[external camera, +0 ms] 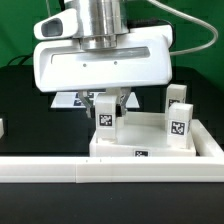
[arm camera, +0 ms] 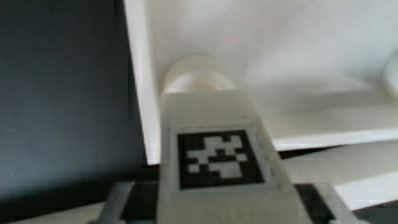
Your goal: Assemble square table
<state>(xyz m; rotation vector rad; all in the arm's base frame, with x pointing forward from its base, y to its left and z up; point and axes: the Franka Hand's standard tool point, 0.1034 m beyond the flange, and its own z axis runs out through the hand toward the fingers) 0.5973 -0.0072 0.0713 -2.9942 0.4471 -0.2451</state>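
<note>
The square table's white slab (external camera: 150, 147) lies flat just behind the border wall. My gripper (external camera: 108, 107) is shut on a white tagged leg (external camera: 106, 121) and holds it upright over the slab's corner on the exterior view's left. In the wrist view the leg (arm camera: 217, 150) fills the space between my fingers (arm camera: 134, 200), its end at a round corner socket (arm camera: 192, 74) of the slab (arm camera: 285, 50). I cannot tell whether the leg is seated in the socket. A second tagged leg (external camera: 178, 128) stands on the slab at the exterior view's right.
The long white border wall (external camera: 90, 170) runs along the front. Another white tagged leg (external camera: 180, 97) stands on the slab at the back right. The marker board (external camera: 72, 100) lies behind my gripper. A small white piece (external camera: 2, 128) shows at the left edge.
</note>
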